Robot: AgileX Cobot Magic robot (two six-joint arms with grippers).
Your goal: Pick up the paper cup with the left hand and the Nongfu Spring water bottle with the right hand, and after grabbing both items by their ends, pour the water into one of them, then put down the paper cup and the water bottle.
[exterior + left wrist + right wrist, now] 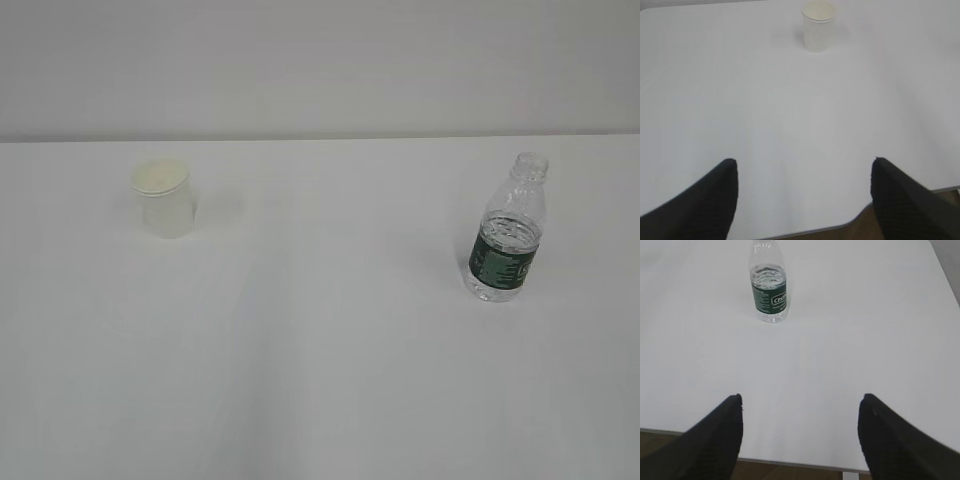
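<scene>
Both sets of fingers point(700, 200) spread wide and empty, well short of targets: small white tapered paper cup point(163, 197) upright far-left on white surface point(320, 350), light and crushable, pinch low; clear ribbed uncapped water bottle point(507, 235) right, part-full, slippery, grip base.

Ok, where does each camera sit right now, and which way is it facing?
Exterior: raised, slanting down across the table at paper cup and water bottle; no arm shows.
Left wrist: above the near edge, facing the cup; open left gripper.
Right wrist: likewise, facing the bottle; open right gripper.
Each wrist view shares its object with exterior.
</scene>
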